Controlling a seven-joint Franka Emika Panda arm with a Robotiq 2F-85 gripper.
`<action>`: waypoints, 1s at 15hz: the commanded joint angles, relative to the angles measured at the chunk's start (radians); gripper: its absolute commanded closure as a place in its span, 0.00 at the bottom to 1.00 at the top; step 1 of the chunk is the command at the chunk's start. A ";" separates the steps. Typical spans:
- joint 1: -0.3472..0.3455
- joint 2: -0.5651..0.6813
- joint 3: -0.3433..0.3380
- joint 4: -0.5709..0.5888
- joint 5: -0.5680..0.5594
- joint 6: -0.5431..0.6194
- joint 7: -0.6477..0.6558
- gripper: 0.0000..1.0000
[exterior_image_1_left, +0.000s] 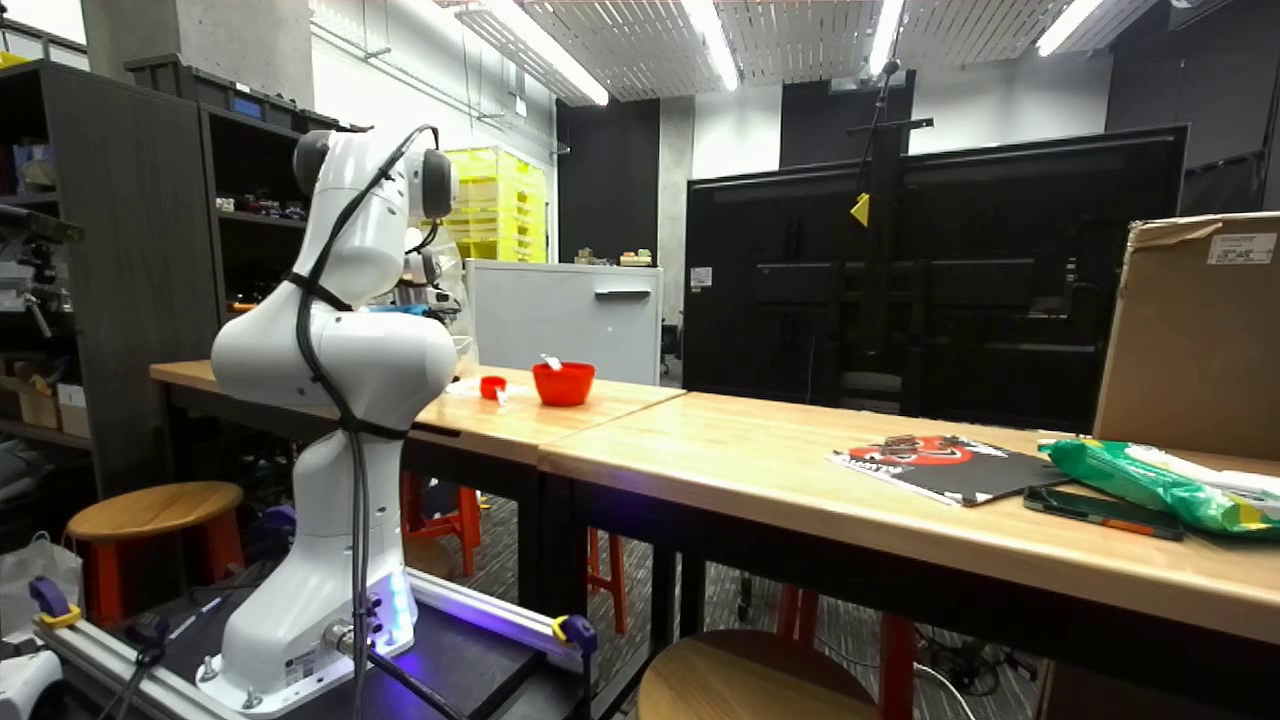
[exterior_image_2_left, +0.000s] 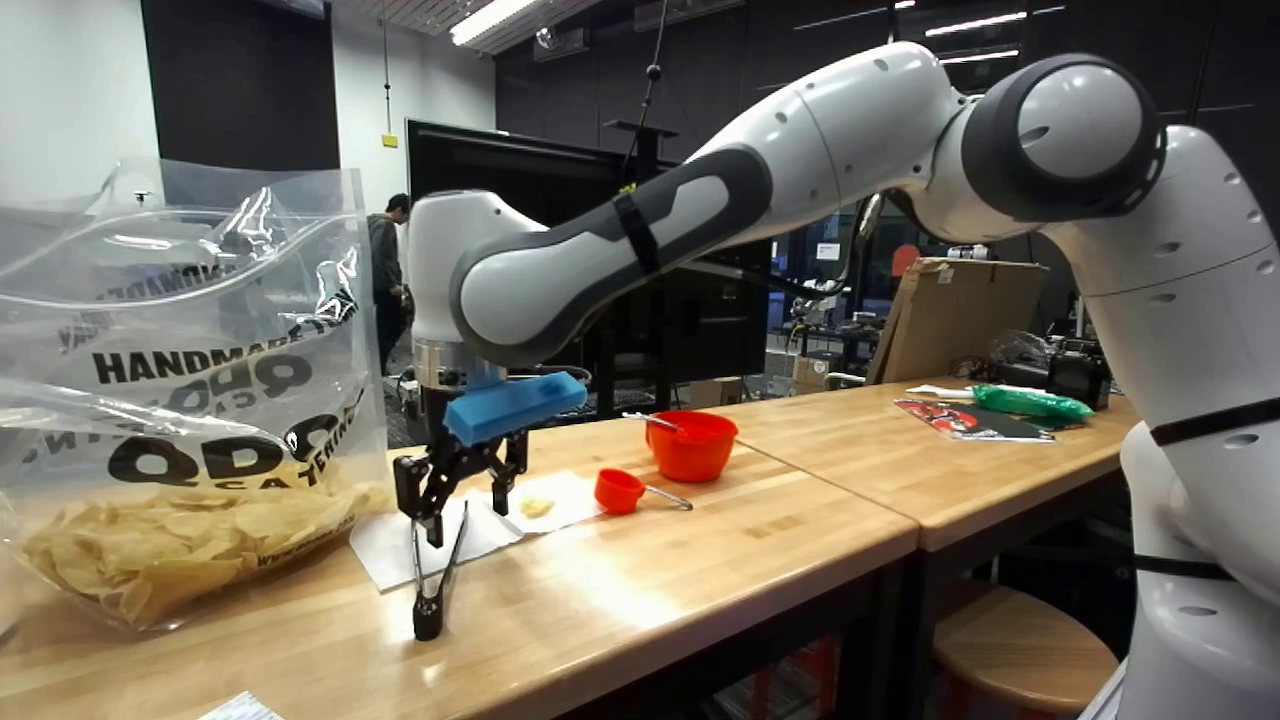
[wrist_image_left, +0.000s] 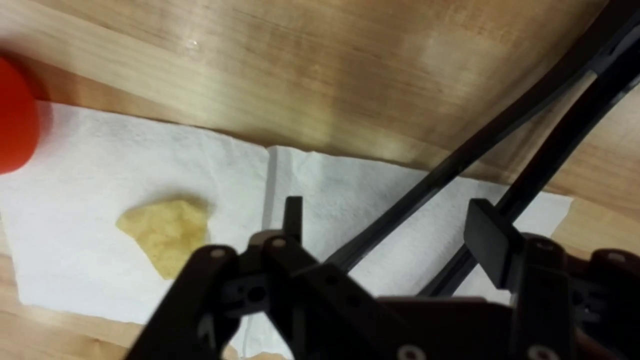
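The wooden counter (exterior_image_2_left: 700, 590) is glossy, the tongs (wrist_image_left: 440, 175) smooth with a sheen, the bag (exterior_image_2_left: 215, 420) shiny plastic, the napkin (wrist_image_left: 225, 180) matt paper.

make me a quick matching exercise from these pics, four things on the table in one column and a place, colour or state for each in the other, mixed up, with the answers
Things:
1. tongs
2. single chip
3. large bag
4. large bowl

Descriptions:
A. red
B. clear, with chips inside
C. black, nearest the gripper
D. pale yellow, on white paper

Right pairs: 1-C, 2-D, 3-B, 4-A
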 joint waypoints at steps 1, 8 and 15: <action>0.004 0.007 -0.002 0.009 -0.006 0.006 0.019 0.16; 0.001 0.022 0.000 0.014 0.005 0.003 0.011 0.18; 0.001 0.018 -0.002 0.011 0.003 0.000 0.010 0.74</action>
